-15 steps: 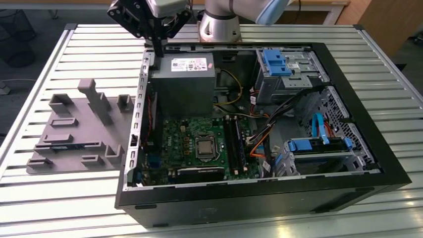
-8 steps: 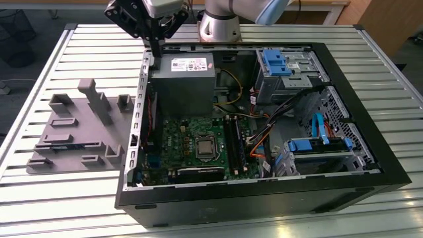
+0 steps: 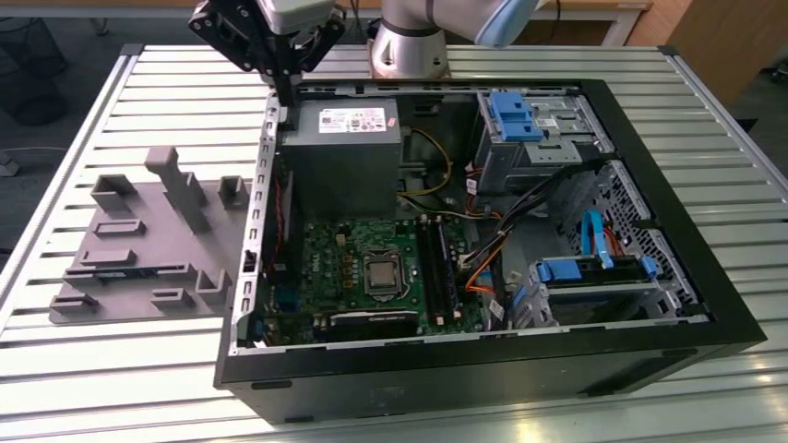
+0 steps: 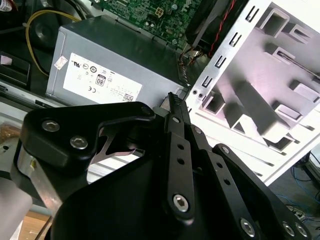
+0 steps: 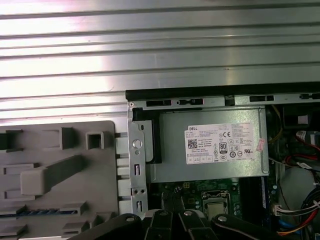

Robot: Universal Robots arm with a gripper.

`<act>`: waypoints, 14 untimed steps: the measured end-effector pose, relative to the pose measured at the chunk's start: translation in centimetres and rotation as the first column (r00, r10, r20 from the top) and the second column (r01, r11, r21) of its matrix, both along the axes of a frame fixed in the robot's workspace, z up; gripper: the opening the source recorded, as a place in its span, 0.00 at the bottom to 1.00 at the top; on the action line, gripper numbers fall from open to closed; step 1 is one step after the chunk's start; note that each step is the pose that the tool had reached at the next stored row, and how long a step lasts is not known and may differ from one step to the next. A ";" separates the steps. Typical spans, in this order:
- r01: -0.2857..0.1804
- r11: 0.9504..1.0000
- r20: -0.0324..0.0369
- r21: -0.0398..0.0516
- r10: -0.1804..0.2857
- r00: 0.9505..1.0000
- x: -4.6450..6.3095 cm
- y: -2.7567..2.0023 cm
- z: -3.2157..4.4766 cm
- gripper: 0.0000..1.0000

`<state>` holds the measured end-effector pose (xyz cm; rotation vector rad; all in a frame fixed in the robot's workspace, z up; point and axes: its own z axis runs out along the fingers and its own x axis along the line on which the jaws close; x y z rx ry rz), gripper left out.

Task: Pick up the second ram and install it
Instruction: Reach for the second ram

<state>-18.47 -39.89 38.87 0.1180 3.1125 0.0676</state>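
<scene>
The gripper (image 3: 286,111) hangs over a far corner of the open computer case (image 3: 493,374). Its jaws are pressed together with nothing between them, and the tips sit just above the case's metal side wall (image 3: 258,231), beside the grey power supply (image 3: 342,152). The second ram (image 5: 42,212) lies in a slot of the grey holder (image 3: 136,240) on the slatted table (image 3: 124,369), outside the case and well apart from the gripper. The side wall stands between the holder and the motherboard (image 3: 332,258). There the long black memory slots (image 3: 434,263) run beside the processor socket (image 3: 383,274), with loose cables (image 3: 486,258) near them.
</scene>
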 end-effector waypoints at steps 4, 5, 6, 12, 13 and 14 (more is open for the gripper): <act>0.000 1.000 0.000 0.000 0.000 1.000 -0.2 0.00 -0.02 0.11; 0.000 1.000 0.000 0.000 0.000 1.000 -0.3 0.00 -0.03 0.11; 0.000 1.000 0.000 0.000 0.000 1.000 -0.4 0.00 -0.03 0.11; 0.000 1.000 0.000 0.000 0.000 1.000 -0.7 0.00 -0.07 0.11; 0.000 1.000 0.000 0.000 0.000 1.000 -0.8 0.00 -0.08 0.11; 0.000 1.000 0.000 0.000 0.000 1.000 -0.9 0.00 -0.08 0.11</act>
